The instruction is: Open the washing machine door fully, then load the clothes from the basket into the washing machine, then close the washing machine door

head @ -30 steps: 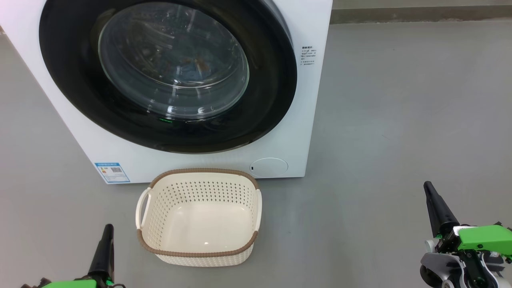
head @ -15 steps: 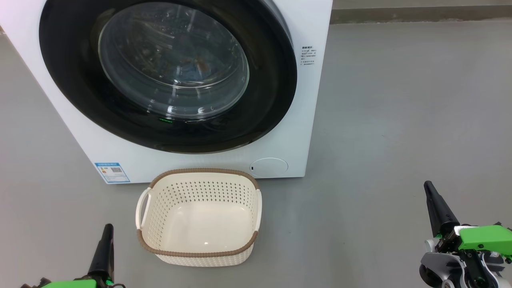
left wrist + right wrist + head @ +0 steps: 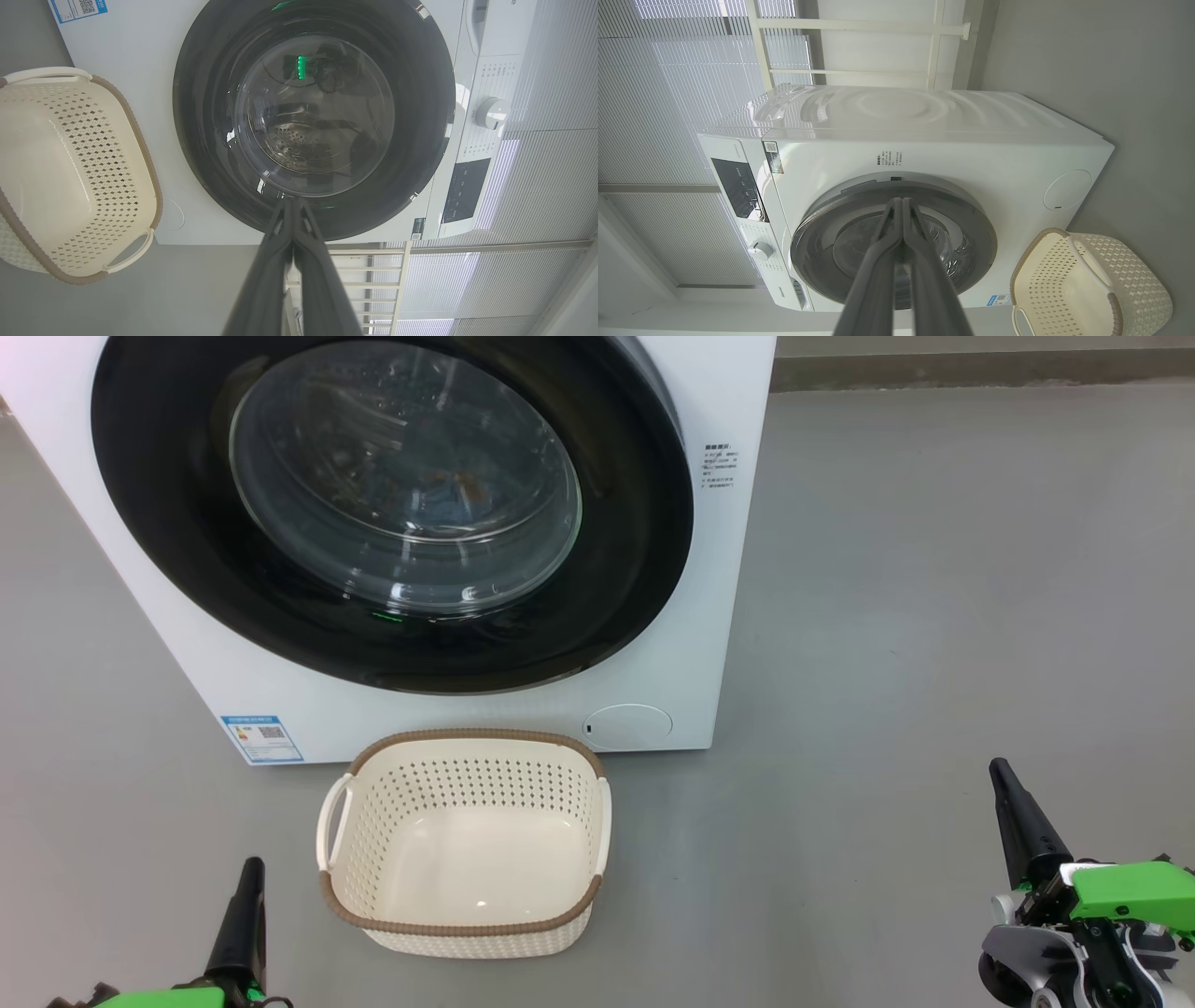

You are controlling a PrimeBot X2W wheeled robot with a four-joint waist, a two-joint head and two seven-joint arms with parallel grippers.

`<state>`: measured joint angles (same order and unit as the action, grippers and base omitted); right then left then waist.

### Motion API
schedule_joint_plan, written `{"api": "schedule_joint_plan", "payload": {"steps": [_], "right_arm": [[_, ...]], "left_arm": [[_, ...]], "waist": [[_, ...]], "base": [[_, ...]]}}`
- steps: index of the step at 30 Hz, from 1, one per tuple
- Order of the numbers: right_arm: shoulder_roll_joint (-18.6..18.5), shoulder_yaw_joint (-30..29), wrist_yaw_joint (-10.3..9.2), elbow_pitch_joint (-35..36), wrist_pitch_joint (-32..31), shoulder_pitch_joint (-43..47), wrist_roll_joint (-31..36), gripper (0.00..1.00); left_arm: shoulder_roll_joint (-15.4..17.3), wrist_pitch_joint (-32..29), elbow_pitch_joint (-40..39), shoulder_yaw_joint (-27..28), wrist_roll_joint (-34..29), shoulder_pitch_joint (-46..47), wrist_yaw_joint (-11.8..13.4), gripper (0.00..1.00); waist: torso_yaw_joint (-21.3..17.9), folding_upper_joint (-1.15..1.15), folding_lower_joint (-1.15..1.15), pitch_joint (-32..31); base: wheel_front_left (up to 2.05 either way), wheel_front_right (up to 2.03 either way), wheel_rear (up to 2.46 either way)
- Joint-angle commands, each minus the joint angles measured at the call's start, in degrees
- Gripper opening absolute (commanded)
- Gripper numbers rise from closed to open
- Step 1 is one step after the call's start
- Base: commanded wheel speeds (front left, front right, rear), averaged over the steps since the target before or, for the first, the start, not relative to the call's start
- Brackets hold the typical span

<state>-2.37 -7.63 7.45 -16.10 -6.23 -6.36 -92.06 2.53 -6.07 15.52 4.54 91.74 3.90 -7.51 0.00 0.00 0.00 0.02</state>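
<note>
Two claws, each pressed together on nothing: left claw (image 3: 251, 870) at 7 o'clock, right claw (image 3: 1000, 771) at 4 o'clock. The washing machine door (image 3: 177, 532) sits closed at 11 o'clock, clothes (image 3: 459, 491) faint behind its glass; the basket (image 3: 471, 736) stands on the floor (image 3: 887, 616) at 6 o'clock.

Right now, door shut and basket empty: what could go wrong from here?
The washing machine door looks flush, but its latch isn't visible; it may not be caught.
The basket sits just in front of the washing machine; rolling forward could knock it.
The clothes show behind the glass; whether any is pinched at the seal, cannot tell.
</note>
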Motion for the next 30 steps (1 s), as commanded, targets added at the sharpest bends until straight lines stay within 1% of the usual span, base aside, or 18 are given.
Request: {"api": "schedule_joint_plan", "payload": {"steps": [1, 30], "right_arm": [[-0.5, 1.0, 0.03, 1.7, -0.3, -0.2, 0.0, 0.00], [-0.5, 1.0, 0.03, 1.7, -0.3, -0.2, 0.0, 0.00]], "left_arm": [[0.5, -0.4, -1.0, 1.9, 0.5, 2.7, 0.0, 0.00], [0.4, -0.4, -1.1, 2.0, 0.4, 2.7, 0.0, 0.00]], "waist": [[0.0, 0.00, 0.00, 0.0], [0.0, 0.00, 0.00, 0.0]], "base": [[0.00, 0.00, 0.00], [0.00, 0.00, 0.00]]}}
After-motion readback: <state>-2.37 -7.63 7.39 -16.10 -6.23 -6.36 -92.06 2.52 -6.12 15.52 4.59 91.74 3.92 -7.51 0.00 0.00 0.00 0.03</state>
